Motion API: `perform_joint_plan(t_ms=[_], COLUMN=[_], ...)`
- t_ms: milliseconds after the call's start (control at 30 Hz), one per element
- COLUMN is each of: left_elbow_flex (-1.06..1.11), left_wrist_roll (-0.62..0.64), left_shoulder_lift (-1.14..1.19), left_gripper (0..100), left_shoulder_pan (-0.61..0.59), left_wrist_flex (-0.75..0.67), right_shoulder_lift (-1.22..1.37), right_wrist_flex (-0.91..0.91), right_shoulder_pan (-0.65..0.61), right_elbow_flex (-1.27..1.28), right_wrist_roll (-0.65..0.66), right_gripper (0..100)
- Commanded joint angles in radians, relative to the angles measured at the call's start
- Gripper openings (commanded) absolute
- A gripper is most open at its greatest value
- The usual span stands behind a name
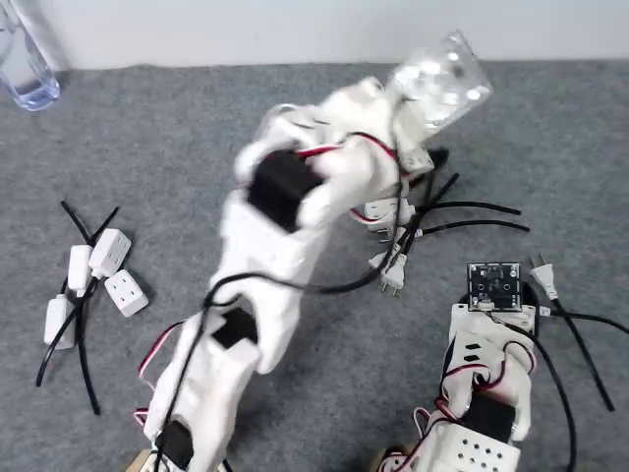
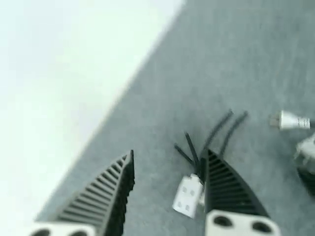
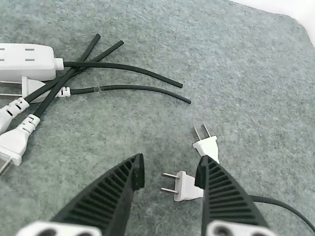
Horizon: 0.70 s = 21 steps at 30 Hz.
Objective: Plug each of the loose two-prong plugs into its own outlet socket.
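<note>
My left gripper (image 2: 170,155) hangs open above the grey mat, and a white outlet socket (image 2: 188,195) with black cord stubs lies under its fingers. A white plug (image 2: 290,120) lies farther off. My right gripper (image 3: 170,160) is open and low over the mat. One two-prong plug (image 3: 182,186) lies between its fingers, and a second plug (image 3: 206,145) lies just past it. From above, the left arm (image 1: 285,226) stretches over a pile of plugs and cords (image 1: 393,231). Four more sockets (image 1: 116,270) lie at the mat's left.
A white outlet block (image 3: 27,55) and several corded plugs (image 3: 15,137) lie beyond the right gripper. A clear glass (image 1: 25,69) stands at the back left corner. The right arm (image 1: 486,364) sits at the front right, with a black cord (image 1: 580,344) beside it.
</note>
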Motion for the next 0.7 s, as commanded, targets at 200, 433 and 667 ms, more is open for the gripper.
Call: perform_joint_plan(t_ms=[200, 433, 667], left_elbow_flex=[0.077, 0.205, 0.375], left_wrist_roll=[0.097, 0.158, 0.247], left_shoulder_lift=[-0.46, -0.674, -0.856], left_gripper=[18, 18, 18], left_shoulder_pan=[-0.186, -0.448, -0.684], left_wrist_flex=[0.021, 0.021, 0.021], right_shoulder_lift=[-0.004, -0.004, -0.004], right_wrist_flex=[-0.016, -0.015, -0.012], right_shoulder_pan=[-0.01, -0.01, -0.01], right_elbow_flex=[0.014, 0.014, 0.014], right_wrist_roll=[0.011, 0.009, 0.009], right_gripper=[17.2, 17.2, 17.3])
